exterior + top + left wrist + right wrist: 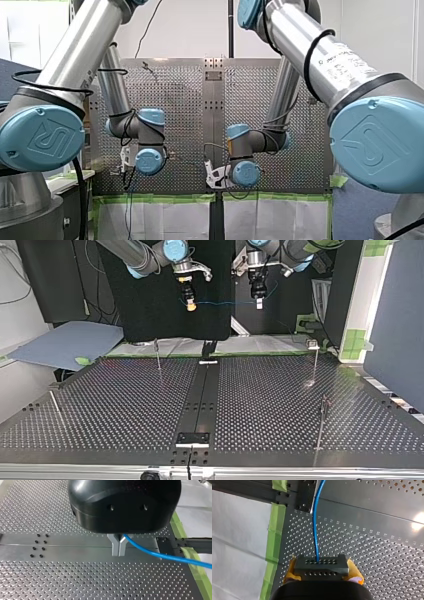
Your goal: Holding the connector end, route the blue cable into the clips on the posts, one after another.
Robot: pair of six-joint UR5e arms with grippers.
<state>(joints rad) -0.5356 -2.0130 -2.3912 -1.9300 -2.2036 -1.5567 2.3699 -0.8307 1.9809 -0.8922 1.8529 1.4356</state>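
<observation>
Starting with the front view, both arms are seen entering from the side edges. The left gripper is at lower left of centre and the right gripper just below centre. Both are held over the perforated table close to its edge lined with green tape, and their fingers cannot be read here. In the top view both grippers are hung in the upper middle of the frame, above the board's far edge. The blue cable is stretched nearly level between them, well clear of the surface. A far-left post, a far-right post and a near-right post are stood well apart, with wide open board left between them. In the left wrist view the metal fingers are closed together on the cable, which is led out sideways from them toward the taped edge. In the right wrist view the yellow pads are clamped on the black connector. The cable is run straight ahead from the connector toward the table's middle seam, with the tape just beside.
</observation>
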